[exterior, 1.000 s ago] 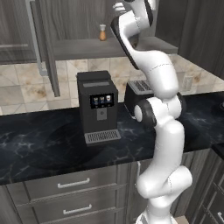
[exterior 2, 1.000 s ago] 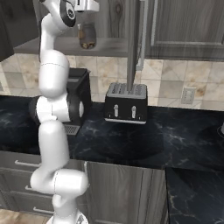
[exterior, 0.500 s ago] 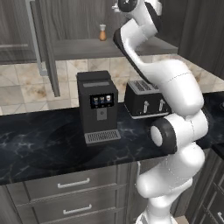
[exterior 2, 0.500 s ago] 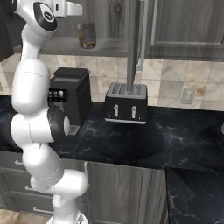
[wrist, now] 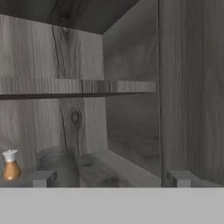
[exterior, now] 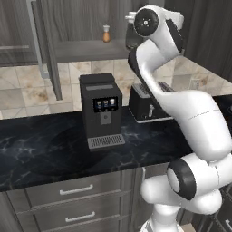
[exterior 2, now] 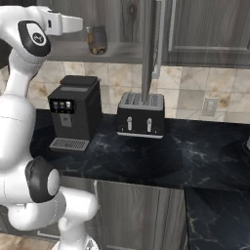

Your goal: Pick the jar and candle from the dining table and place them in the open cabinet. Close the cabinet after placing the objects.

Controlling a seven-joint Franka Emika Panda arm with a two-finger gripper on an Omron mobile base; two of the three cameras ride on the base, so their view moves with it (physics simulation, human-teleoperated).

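Note:
The jar (exterior 2: pixel 97 40), dark smoky glass with brownish bits at its bottom, stands on the lower shelf (exterior 2: pixel 122 51) of the open cabinet. In the hand view the jar (wrist: pixel 59 168) is low and left of centre, just beyond my fingertips (wrist: pixel 43 178). My gripper (exterior 2: pixel 78 23) is open and holds nothing; it hangs level with the shelf, a little to the jar's left, apart from it. My gripper (wrist: pixel 112 178) looks into the cabinet. The cabinet door (exterior: pixel 45 50) stands open. The candle and the dining table are out of view.
A small orange pale-topped item (exterior: pixel 106 34) stands on the same shelf, left of the jar. An upper shelf (wrist: pixel 78 86) runs above. Below on the black counter (exterior 2: pixel 195 156) stand a coffee machine (exterior: pixel 100 108) and a toaster (exterior 2: pixel 140 114). The door's silver handle (exterior 2: pixel 158 39) hangs over the toaster.
My open gripper has drawn back from the jar, which stays standing on the shelf. The arm's elbow has moved backward.

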